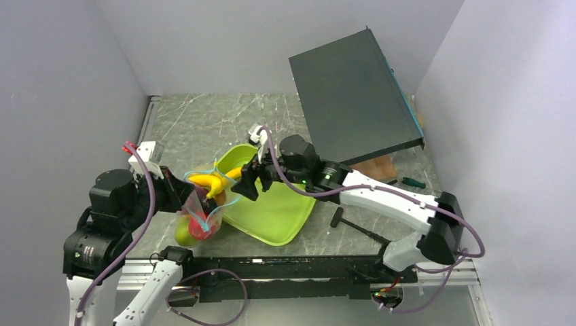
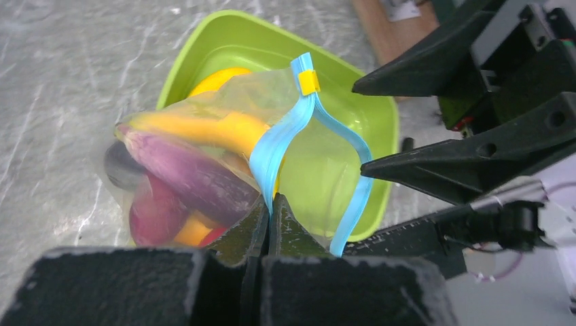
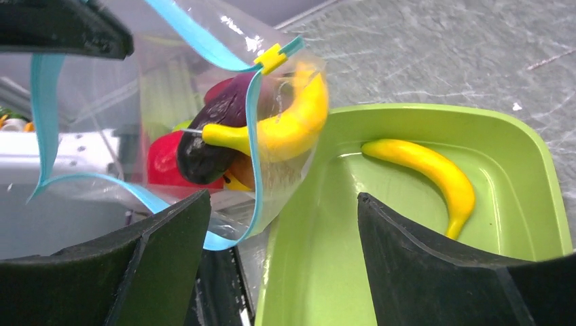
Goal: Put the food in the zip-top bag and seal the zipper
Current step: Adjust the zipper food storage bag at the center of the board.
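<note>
Left gripper point(image 2: 269, 205) pinched shut on zipper point(image 2: 277, 148), holding zip-top bag point(image 2: 204, 112); right gripper point(image 3: 282, 198) jaws apart, arm stretched over tray point(image 1: 280, 219)

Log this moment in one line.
left gripper: shut on zipper | right gripper: open | zip-top bag: unsealed, holds food | banana: in tray

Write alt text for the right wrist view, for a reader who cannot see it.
A clear bag with a blue zipper gapes open at left, holding a banana, a purple piece and red food. A second banana lies in the green tray at right. The right gripper stands open in the foreground, holding nothing.
</note>
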You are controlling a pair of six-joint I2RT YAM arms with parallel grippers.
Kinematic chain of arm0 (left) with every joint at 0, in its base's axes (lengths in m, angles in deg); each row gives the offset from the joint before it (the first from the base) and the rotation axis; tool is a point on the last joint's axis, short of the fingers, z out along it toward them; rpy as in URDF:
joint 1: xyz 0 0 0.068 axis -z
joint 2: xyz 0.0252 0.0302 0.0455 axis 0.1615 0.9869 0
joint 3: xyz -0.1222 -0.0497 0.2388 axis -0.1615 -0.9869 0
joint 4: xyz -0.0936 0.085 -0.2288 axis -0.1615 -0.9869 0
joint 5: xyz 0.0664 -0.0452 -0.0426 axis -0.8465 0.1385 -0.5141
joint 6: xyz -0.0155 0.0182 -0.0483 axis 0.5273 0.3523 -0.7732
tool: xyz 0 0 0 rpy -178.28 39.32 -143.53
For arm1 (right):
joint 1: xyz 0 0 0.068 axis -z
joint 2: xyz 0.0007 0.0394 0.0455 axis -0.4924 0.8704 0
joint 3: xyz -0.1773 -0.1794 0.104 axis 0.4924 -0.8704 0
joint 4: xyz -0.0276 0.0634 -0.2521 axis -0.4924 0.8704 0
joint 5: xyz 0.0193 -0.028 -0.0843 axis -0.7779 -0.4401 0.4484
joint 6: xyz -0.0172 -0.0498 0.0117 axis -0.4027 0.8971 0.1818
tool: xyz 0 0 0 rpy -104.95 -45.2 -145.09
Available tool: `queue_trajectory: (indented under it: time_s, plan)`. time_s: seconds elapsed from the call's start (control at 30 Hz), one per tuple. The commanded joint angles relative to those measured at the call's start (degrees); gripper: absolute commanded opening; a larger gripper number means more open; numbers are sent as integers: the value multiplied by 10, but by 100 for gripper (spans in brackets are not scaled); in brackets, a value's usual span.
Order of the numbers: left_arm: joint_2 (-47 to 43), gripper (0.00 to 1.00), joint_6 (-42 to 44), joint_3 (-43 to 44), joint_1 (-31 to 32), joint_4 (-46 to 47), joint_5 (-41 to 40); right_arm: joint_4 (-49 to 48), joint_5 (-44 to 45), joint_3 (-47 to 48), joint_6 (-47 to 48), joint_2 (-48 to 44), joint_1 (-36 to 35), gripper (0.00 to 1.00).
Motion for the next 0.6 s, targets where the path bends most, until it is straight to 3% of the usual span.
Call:
queue_trajectory:
  time_s: [0.0, 0.23, 0.37, 0.57]
  plan:
    - [22, 0, 52, 79, 2, 7, 109, -62, -42, -43, 11, -79, -4, 81]
    - [49, 0, 94, 102, 2, 46, 250, -76, -5, -83, 15, -153, 7, 81]
    - [65, 0, 110, 90, 2, 66, 341, -110, -18, -140, 65, -202, 9, 81]
    - [58, 0, 124, 57, 2, 102, 429, -265, -89, -268, 169, -281, 22, 83]
